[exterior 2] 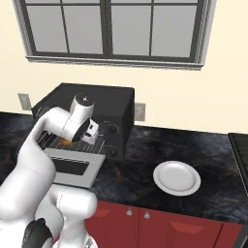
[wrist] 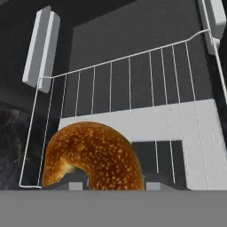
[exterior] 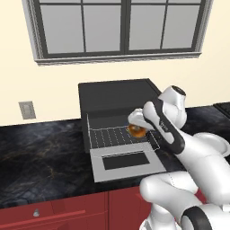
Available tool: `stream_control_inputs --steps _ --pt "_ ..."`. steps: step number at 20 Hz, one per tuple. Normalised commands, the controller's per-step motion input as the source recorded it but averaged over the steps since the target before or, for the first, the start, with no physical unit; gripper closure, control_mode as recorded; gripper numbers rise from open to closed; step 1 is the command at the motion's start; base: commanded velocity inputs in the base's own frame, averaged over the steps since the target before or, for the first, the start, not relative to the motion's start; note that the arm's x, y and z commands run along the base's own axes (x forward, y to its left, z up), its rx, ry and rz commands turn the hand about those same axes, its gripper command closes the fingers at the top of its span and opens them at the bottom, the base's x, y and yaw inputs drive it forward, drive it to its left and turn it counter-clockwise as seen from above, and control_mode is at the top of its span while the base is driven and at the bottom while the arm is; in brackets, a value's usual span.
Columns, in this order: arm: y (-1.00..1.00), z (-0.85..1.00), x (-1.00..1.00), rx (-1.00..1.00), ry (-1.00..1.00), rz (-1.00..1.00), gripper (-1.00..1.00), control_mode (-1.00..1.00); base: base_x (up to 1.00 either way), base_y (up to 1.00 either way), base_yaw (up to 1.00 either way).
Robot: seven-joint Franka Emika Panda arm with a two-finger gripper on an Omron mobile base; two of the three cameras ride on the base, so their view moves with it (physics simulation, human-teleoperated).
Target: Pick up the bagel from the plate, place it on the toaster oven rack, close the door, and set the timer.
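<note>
My fingers (wrist: 108, 184) pinch the bagel (wrist: 91, 155), hanging above the toaster oven rack (wrist: 128, 84) over the open door (exterior: 127, 162). I should lower it flat onto the bars, well inside, before letting go.

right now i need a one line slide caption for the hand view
Gripper holding the bagel above the pulled-out toaster oven rack, with the door open below.
</note>
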Motion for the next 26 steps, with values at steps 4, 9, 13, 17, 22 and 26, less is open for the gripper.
stream_control_inputs --steps 4,9,13,17,22,26 --pt "0.48 -0.49 0.27 0.0 -0.08 0.07 1.0 -1.0 0.0 0.0 0.0" --pt "0.34 -0.35 0.33 0.0 -0.09 0.04 1.0 -1.0 0.0 0.0 0.0" --pt "0.1 -0.24 0.26 0.0 -0.01 0.0 1.0 -1.0 0.0 0.0 0.0" --pt "0.0 -0.09 0.18 0.0 0.0 0.0 1.0 -1.0 0.0 0.0 0.0" --pt "0.0 -0.15 0.21 0.0 0.0 0.0 1.0 -1.0 0.0 0.0 0.0" --pt "0.0 -0.26 0.19 -0.01 0.0 0.0 1.0 -1.0 0.0 0.0 0.0"
